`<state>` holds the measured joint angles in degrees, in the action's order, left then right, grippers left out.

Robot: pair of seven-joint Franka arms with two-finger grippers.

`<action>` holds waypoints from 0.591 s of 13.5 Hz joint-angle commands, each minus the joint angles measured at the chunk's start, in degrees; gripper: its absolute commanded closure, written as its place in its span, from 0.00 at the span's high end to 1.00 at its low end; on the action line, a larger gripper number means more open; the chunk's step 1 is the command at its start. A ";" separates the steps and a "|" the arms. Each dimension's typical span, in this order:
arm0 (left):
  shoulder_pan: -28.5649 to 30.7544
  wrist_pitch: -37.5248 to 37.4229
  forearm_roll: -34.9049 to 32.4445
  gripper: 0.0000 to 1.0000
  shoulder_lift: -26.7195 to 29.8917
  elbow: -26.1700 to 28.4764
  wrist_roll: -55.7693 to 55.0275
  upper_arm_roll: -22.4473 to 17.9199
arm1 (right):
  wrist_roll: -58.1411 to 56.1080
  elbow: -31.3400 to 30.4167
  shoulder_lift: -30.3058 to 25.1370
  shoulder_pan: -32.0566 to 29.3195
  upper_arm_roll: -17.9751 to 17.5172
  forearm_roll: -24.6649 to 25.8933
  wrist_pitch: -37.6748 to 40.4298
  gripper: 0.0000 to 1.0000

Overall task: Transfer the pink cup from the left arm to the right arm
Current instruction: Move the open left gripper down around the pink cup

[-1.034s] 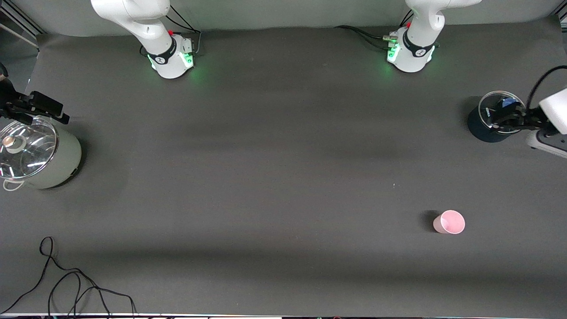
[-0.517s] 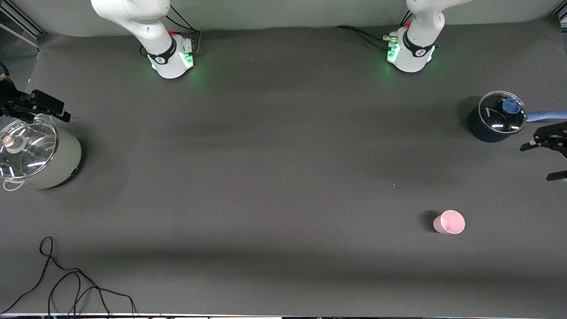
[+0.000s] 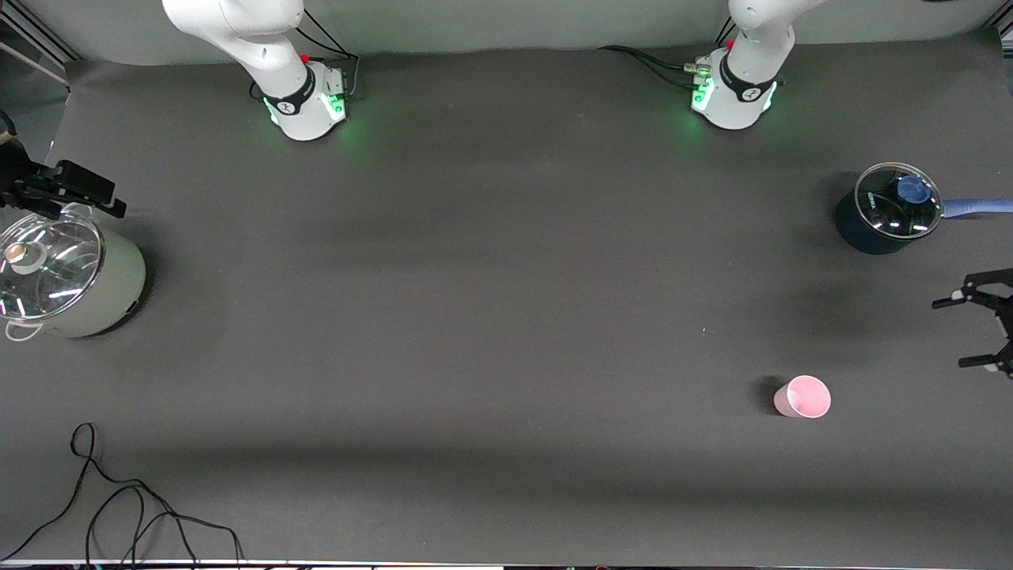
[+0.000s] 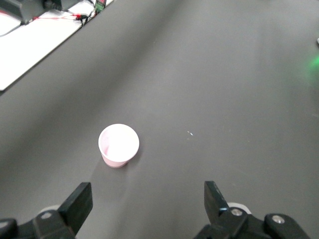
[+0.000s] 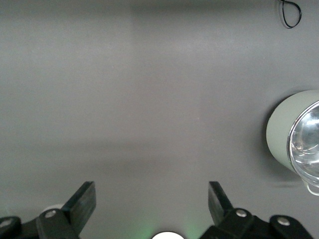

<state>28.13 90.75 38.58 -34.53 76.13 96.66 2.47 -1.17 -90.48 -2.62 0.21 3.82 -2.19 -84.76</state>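
While the right gripper [image 3: 67, 190] waits spread and empty over one pale lidded pot [image 3: 71, 277], one pink cup [image 3: 802, 397] stands upright near the front edge, one dark lidded pot [image 3: 885, 208] farther back, and the left gripper [image 3: 975, 332] hangs wide, empty.

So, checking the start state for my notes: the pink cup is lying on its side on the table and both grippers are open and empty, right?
Not quite: the pink cup stands upright, mouth up, as the left wrist view shows. The left gripper and right gripper are indeed open and empty.
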 commanded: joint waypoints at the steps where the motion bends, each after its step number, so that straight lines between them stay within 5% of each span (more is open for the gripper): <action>1: 1.75 1.43 5.00 1.00 -7.02 -3.71 8.17 0.52 | -0.23 1.27 0.34 0.41 0.49 -0.79 1.18 1.00; 8: 1.85 5.66 15.02 1.00 -16.43 -3.27 24.00 0.52 | -0.15 1.45 0.86 0.32 0.58 -0.79 1.26 1.00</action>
<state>29.91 95.78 50.99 -48.78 74.37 116.72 2.84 -1.17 -90.46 -2.58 0.20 3.98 -2.19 -84.44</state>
